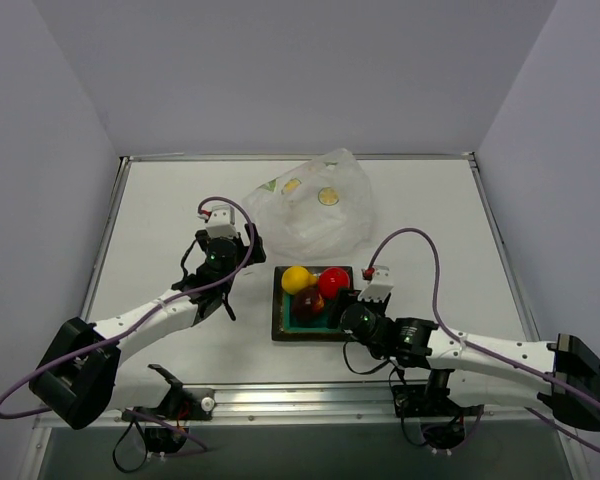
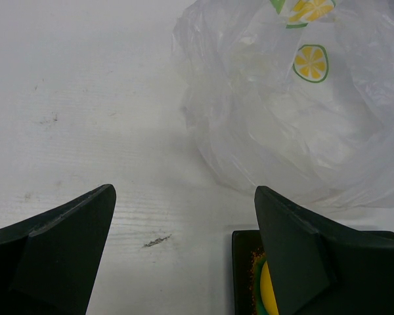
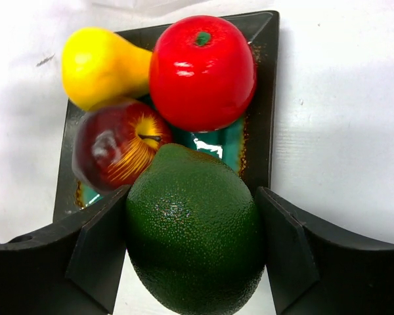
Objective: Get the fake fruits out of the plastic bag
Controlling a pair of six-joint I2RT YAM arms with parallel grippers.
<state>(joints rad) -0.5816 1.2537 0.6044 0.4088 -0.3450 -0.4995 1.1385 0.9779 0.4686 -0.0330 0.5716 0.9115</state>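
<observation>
The plastic bag [image 1: 315,205] lies crumpled at the back of the table and also shows in the left wrist view [image 2: 295,125]. The yellow fruit [image 3: 98,65], the bright red fruit [image 3: 202,72] and the dark red fruit [image 3: 118,147] sit together on the square teal plate [image 3: 266,79]. My right gripper [image 3: 194,243] is shut on the green oval fruit [image 3: 194,230] and holds it over the plate's right side, clear of the dark red fruit. My left gripper [image 2: 184,216] is open and empty over bare table, left of the plate [image 2: 241,262] and just short of the bag.
In the top view the plate [image 1: 280,325] sits at the table's middle front, between both arms, with the bag just behind it. White walls close the table on three sides. Purple cables loop from both wrists.
</observation>
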